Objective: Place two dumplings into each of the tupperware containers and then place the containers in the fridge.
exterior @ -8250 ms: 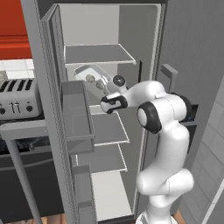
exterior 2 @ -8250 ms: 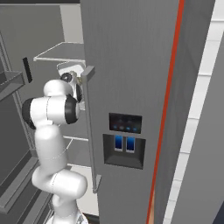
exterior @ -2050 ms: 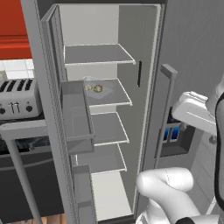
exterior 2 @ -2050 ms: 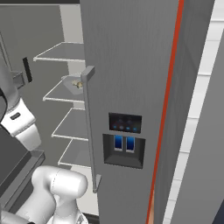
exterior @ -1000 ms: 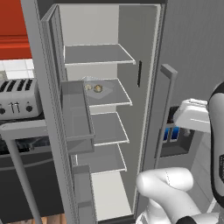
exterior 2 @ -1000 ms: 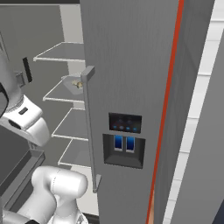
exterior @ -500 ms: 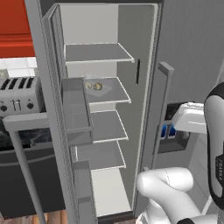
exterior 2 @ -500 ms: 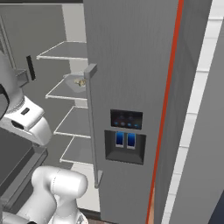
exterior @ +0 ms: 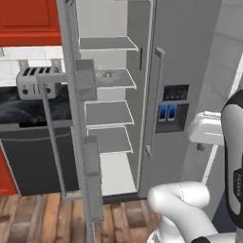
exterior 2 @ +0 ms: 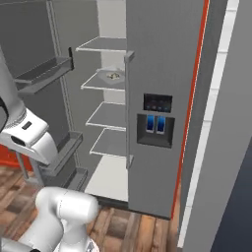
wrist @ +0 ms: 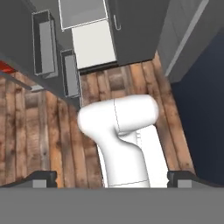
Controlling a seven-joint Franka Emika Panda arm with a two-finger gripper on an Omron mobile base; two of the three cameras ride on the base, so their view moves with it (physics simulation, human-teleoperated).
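A simulated kitchen is filling the base views, with a wood-plank floor [exterior: 42,218] running under red cabinets [exterior: 26,19] and a silver toaster [exterior: 35,80] sitting on a dark surface [exterior: 28,107] at the left. The tall grey fridge [exterior: 190,61] is standing in the middle with its left door [exterior: 76,118] swung wide open, showing pale shelves stacked one above another. On the second shelf from the top a shallow tupperware container [exterior: 107,75] is resting, and small pale dumplings [exterior 2: 114,76] are lying inside it — how many, the pictures are too coarse to say. The right base view is catching the same tray [exterior 2: 111,76] from the other side, just behind the edge of the closed right door, whose front is carrying a dispenser panel [exterior 2: 155,123] with two blue lights. The door bins are hanging grey along the open door. In the hand view the hand [wrist: 111,178] is pointing straight down at the floor, well apart from the fridge shelves, its two dark fingertips [wrist: 43,178] standing far apart at the bottom corners — released, grasping nothing.
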